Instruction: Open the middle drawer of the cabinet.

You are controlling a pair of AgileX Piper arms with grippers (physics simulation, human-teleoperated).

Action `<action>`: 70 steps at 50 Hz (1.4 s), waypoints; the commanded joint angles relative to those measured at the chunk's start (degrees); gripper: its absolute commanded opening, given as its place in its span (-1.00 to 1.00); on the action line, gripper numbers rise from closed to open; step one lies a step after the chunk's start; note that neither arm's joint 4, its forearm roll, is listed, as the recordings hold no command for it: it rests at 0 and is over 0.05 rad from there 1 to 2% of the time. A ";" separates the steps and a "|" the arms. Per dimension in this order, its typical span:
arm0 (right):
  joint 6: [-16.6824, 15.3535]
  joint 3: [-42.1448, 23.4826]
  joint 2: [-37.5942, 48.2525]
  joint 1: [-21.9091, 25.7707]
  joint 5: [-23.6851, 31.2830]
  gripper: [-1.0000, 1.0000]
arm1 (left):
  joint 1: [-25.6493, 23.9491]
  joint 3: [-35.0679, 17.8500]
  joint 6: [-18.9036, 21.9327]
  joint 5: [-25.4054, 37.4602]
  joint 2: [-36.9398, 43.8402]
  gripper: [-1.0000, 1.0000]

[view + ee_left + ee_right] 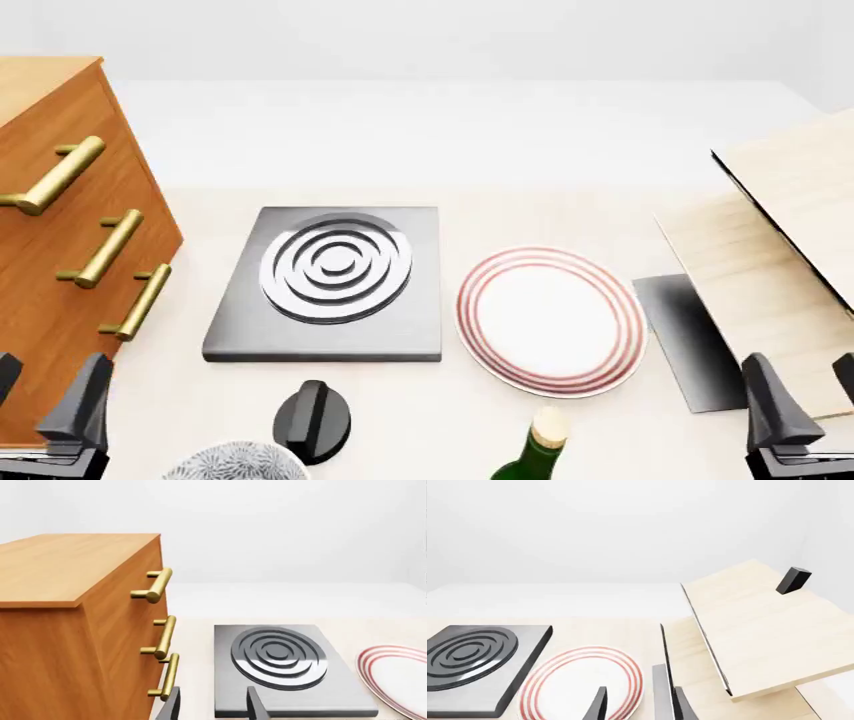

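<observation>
From the left wrist camera, the big wooden cabinet [73,630] fills one side, and its three brass handles stick out in a row. The middle drawer [137,642] has the middle handle [162,637], a hard, smooth bar, and that is the place to grab. It looks slippery, so the tool should close around the bar and pull straight out. The left tool [212,707] has its fingers apart, holding nothing, low near the stove plate [280,667]. From the front, the cabinet [54,260] stands at the left of the bench [561,170], with the stove plate [334,285] beside it and a red-ringed plate [550,320] further right. From the right wrist camera, the right tool [637,705] is also open and empty, over the plate [584,680] near pale wooden boards [760,630].
</observation>
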 commanded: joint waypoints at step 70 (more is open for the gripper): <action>-0.19 -0.17 0.16 -0.16 0.00 1.00 | -10.69 -15.80 23.16 -4.22 12.51 1.00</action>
